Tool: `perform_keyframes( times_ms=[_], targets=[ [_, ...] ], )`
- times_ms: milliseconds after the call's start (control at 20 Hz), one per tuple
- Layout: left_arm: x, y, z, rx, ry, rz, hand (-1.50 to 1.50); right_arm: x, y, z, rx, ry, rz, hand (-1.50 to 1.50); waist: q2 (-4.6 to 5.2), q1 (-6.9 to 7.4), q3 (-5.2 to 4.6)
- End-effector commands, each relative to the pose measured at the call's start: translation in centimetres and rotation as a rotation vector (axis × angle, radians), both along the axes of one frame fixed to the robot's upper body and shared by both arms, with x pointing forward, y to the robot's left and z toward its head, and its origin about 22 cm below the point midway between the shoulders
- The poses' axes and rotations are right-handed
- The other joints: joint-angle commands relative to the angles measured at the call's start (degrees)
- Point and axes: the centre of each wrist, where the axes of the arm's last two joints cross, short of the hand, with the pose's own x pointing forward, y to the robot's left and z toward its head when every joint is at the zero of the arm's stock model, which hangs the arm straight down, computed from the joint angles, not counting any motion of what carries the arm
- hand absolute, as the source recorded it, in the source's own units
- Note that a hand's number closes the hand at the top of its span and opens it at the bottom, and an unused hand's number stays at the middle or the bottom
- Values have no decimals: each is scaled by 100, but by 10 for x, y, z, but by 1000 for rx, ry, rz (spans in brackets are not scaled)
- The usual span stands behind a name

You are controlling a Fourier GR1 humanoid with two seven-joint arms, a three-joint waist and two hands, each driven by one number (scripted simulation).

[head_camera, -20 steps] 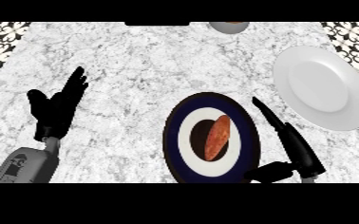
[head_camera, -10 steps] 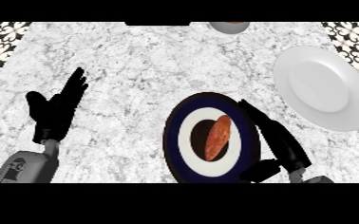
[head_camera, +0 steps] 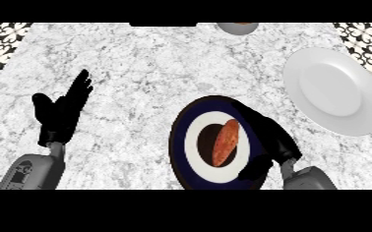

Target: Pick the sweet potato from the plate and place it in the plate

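Leftward since a second ago, the right hand [head_camera: 272, 137] has come from beside the dark-rimmed plate [head_camera: 177, 142] to lie over its right rim, just beside the sweet potato [head_camera: 227, 141]. Its fingers look stretched out along the vegetable's right side rather than curled round it, so it holds nothing as far as the view shows. The sweet potato lies at the middle of the dark-rimmed plate at lower centre, so I judge the task barely begun: the grasp, the lift and the carry to the white plate [head_camera: 327, 91] at the upper right are all left. The left hand [head_camera: 62, 113] rests open at the left, fingers up. A grey bowl [head_camera: 237, 27] sits at the top edge of the marbled tabletop [head_camera: 160, 78], well apart from the path between the two plates, which nothing seems to block.
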Motion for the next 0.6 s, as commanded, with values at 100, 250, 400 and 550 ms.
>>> perform_keyframes(
  times_ms=[100, 250, 400, 550],
  targets=[
    [-13, 7, 12, -4, -3, -18, 0, 15, -3, 14, -42, 5, -18, -150, -6, 7, 1],
    [1, -18, 23, -4, -25, 6, 0, 2, 14, -25, -53, 22, 5, -150, -2, 2, 3],
    [-12, 9, 10, -4, 2, 12, 0, 22, 22, -40, -68, 15, 4, -150, 3, 22, 2],
    [13, 2, 4, -3, -10, 7, 0, 28, 36, -20, -120, 45, 25, -150, 6, -12, 0]
  ],
)
